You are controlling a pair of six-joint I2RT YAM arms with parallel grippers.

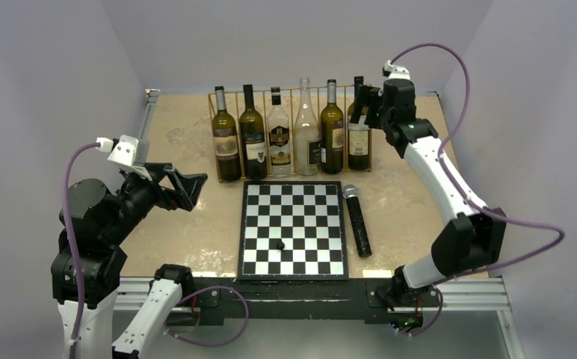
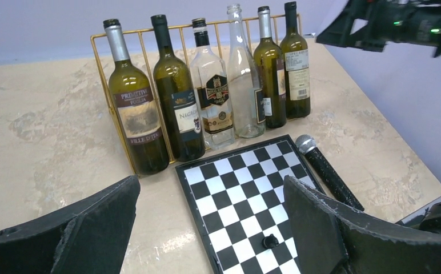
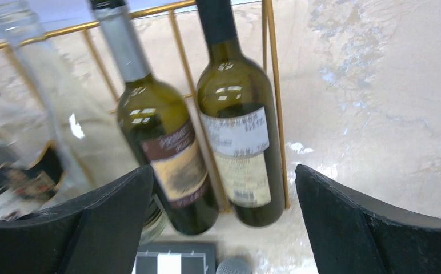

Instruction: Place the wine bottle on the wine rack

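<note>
The wine rack (image 1: 211,120) (image 2: 96,51) (image 3: 277,114), a gold wire frame, stands at the back of the table with several bottles upright in it. The rightmost one, a dark green wine bottle (image 1: 358,134) (image 2: 296,74) (image 3: 241,142) with a pale label, stands in the rack's end slot. My right gripper (image 1: 366,112) (image 3: 224,171) hovers by this bottle's neck, open wide, with nothing between its fingers. My left gripper (image 1: 194,191) (image 2: 211,181) hangs open and empty over the table's left side, facing the rack.
A black-and-white chessboard (image 1: 293,228) (image 2: 247,200) lies in front of the rack with one black pawn (image 1: 279,244) (image 2: 270,241) on it. A black microphone (image 1: 358,221) (image 2: 327,171) lies just right of the board. Walls close in left, back and right.
</note>
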